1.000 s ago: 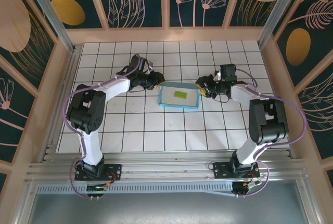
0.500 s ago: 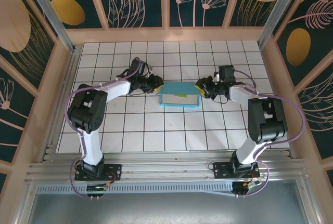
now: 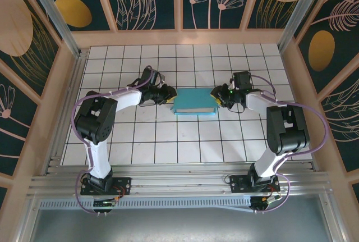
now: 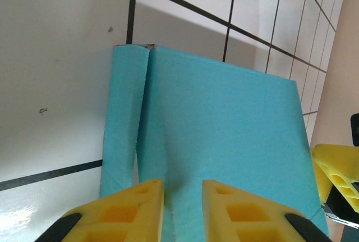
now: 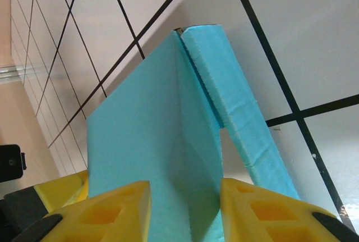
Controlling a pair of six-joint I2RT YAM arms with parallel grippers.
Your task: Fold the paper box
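The left tool (image 4: pixel 182 190) pinches the turquoise paper box (image 4: pixel 224 135) at its left edge between 2 yellow fingers (image 4: pixel 120 217).

One paper box (image 3: pixel 194 103), two claws (left claw (image 3: pixel 172 96), right claw (image 3: pixel 215 97)).

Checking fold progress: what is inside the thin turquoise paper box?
The thin turquoise paper box shows folded-over outer panels and a side flap, lying on the white tiled table. The top panel covers its inside.
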